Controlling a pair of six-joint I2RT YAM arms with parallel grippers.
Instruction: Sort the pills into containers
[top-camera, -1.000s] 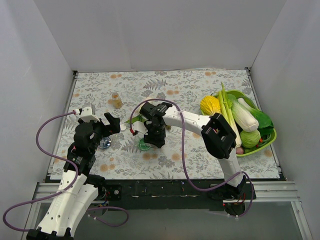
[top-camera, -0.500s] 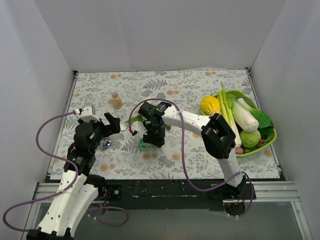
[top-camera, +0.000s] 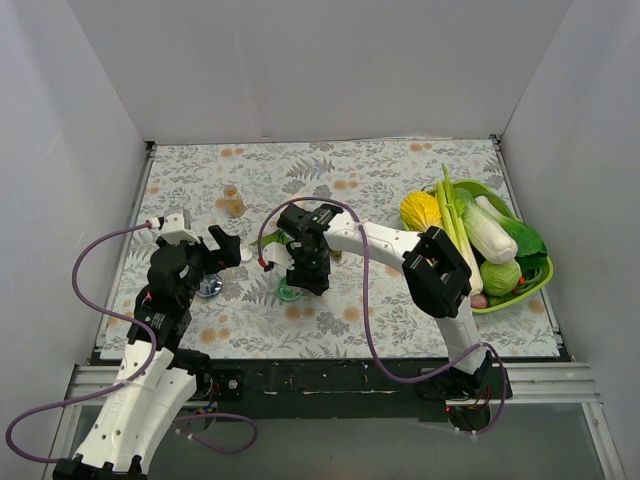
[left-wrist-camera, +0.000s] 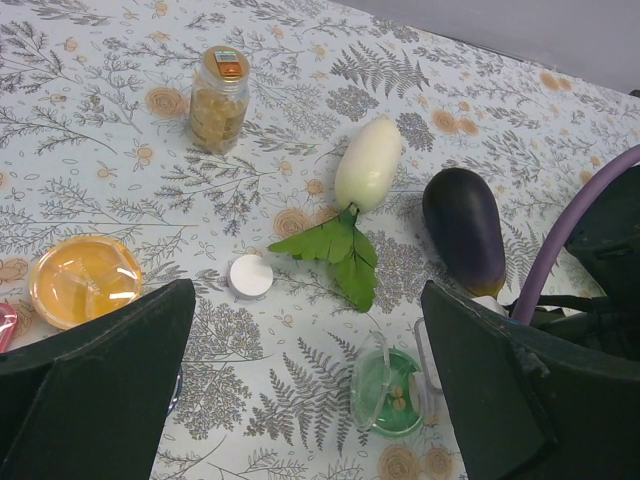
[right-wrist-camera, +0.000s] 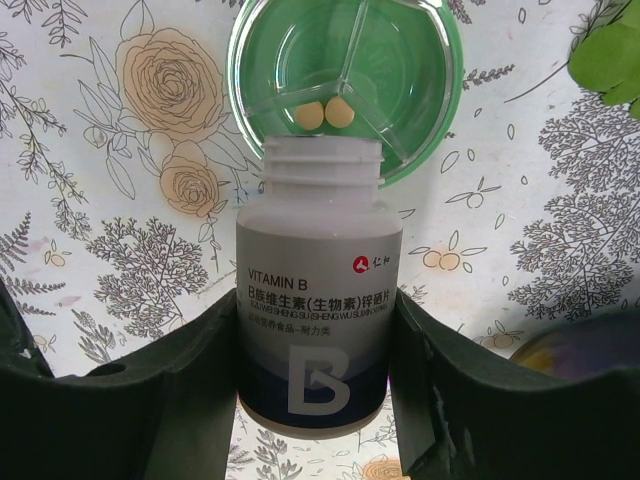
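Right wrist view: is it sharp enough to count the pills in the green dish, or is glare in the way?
Right wrist: sharp and evenly lit; the Vitamin B bottle label reads cleanly, two yellow pills show in the green dish, only faint sheen on its dividers. Left wrist: same dish visible, pills tiny. Top external: pills not resolvable.

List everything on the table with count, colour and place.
green dish: 1, green, table centre
pills: 2, yellow, in green dish
bottle: 1, white-grey, uncapped, held at green dish
radish: 1, white, green leaf, centre
eggplant: 1, purple, right of radish
cap: 1, white, by radish leaf
orange dish: 1, orange, left of cap
blue dish: 1, blue, near left
jar: 1, clear, orange lid, far left
tray: 1, lime, right edge
vegetables: several, yellow-white-green, in tray
left pincer: 1, black, open
right pincer: 1, black, holding bottle
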